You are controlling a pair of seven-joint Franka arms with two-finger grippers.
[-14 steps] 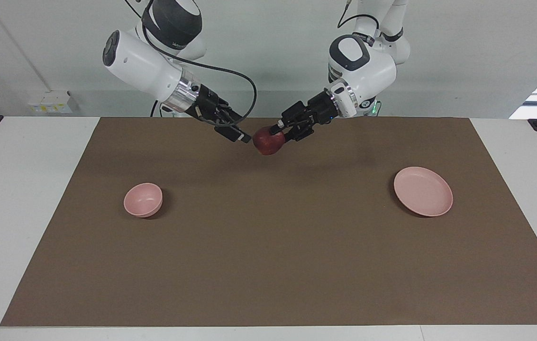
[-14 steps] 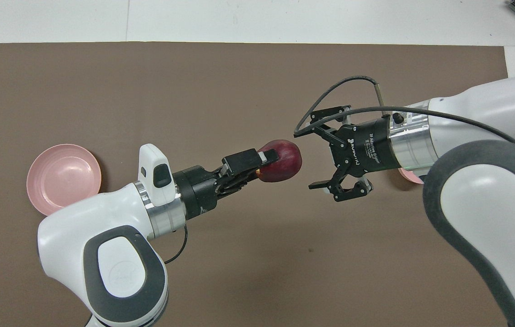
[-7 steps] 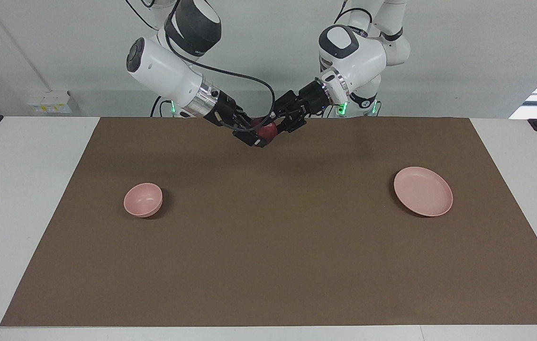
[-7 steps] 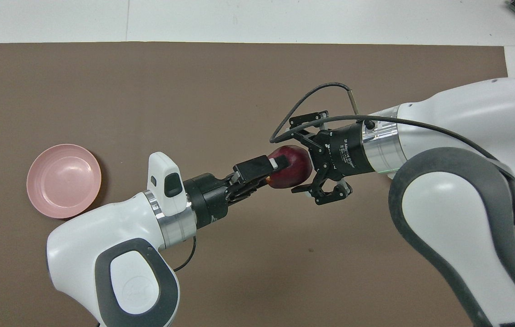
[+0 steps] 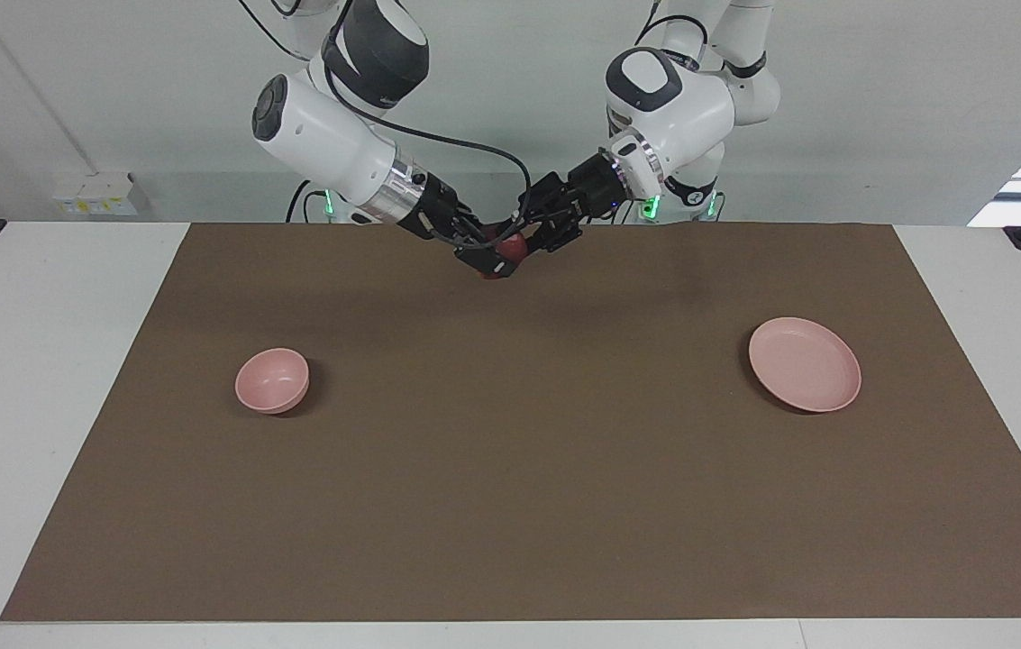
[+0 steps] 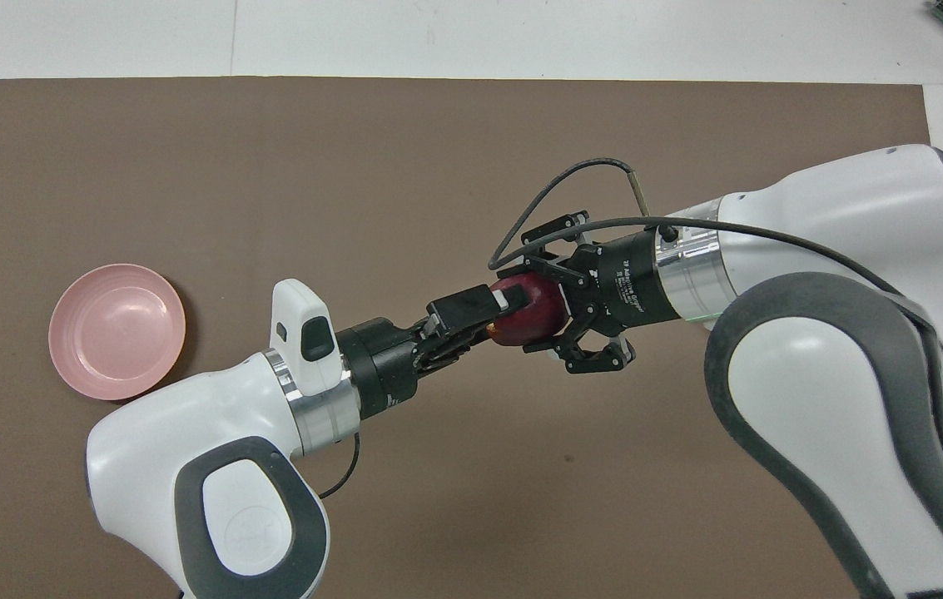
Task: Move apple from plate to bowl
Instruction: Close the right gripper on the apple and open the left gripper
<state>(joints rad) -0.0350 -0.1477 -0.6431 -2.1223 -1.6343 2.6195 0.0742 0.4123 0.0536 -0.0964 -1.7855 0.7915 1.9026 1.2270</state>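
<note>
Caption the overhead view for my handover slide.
Left gripper and right gripper both grip the apple above the mat; the plate sits empty.

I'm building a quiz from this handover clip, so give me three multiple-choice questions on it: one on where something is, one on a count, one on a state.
1. Where is the small dark red apple?
A. On the plate
B. In the air between the two hands
C. In the bowl

2. How many pale pink dishes stand on the brown mat?
A. One
B. Two
C. Three

3. What does the flat pale pink plate hold?
A. Nothing
B. The apple
C. The bowl

Answers:
1 B: the left hand and the right hand are both shut on the apple above the mat.
2 B: only the plate and the small deep pink bowl.
3 A: its surface is bare.
</note>
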